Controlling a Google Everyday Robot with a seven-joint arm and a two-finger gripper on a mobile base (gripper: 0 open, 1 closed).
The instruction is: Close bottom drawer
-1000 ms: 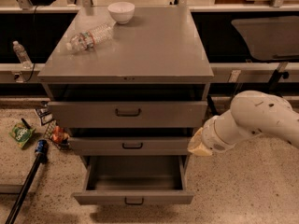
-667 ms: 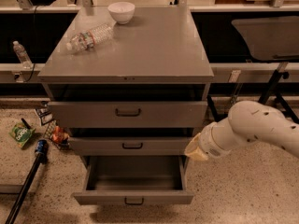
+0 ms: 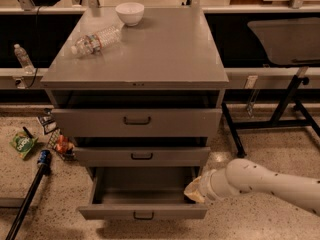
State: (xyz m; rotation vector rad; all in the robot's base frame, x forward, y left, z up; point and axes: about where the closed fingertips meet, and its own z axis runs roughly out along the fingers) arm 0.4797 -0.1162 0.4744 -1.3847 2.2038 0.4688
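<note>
The bottom drawer (image 3: 142, 212) stands pulled well out at the foot of the grey cabinet (image 3: 215, 109). The claw (image 3: 194, 191) sits low against the drawer's right side, near its front; I cannot tell whether it is apart or together. Above are the middle drawer (image 3: 142, 156) and top drawer (image 3: 136, 121), both slightly out. On the surface (image 3: 165, 49) lie a water bottle (image 3: 97, 40) and, farther back, a white bowl (image 3: 129, 13).

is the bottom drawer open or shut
Open: the bottom drawer is pulled well out, its inside showing. The gripper is by its right side.
</note>
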